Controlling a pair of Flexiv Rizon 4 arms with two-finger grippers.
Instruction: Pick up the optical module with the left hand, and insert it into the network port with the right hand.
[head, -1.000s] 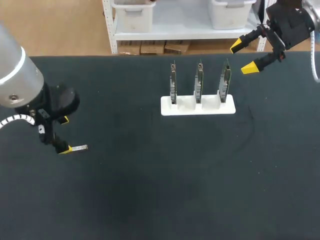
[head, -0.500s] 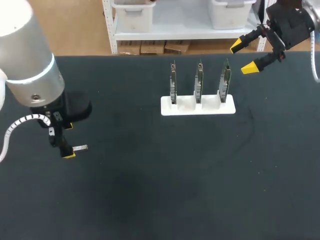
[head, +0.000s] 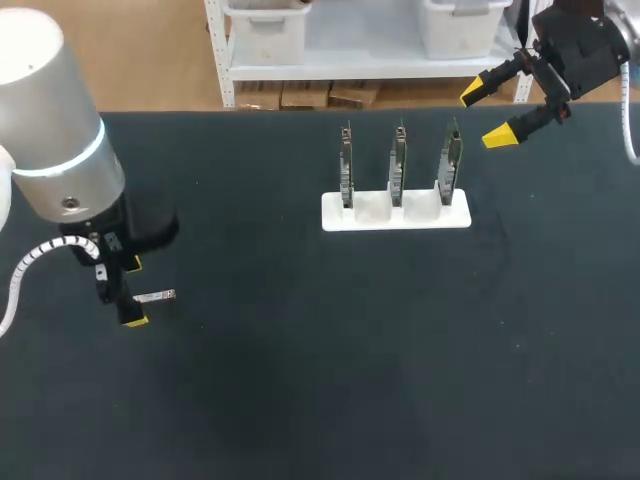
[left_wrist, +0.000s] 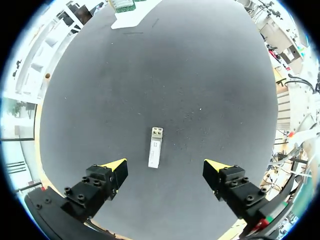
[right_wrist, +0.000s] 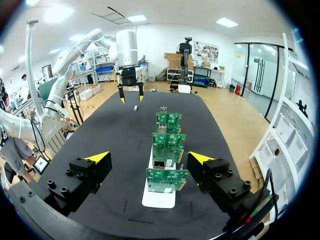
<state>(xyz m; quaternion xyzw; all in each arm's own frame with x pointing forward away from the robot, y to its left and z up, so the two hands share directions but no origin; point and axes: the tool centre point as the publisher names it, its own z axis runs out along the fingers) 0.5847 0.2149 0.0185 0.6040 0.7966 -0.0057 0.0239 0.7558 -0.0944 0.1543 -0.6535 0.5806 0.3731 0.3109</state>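
Left gripper (head: 133, 292) shifted above optical module (left_wrist: 155, 147), fingers wide, right gripper (head: 488, 113) also wide

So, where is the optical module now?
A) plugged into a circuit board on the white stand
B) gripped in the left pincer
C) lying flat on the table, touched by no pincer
C: the left wrist view shows the optical module flat on the black table, with the fingers of the open left pincer clear of it on both sides.
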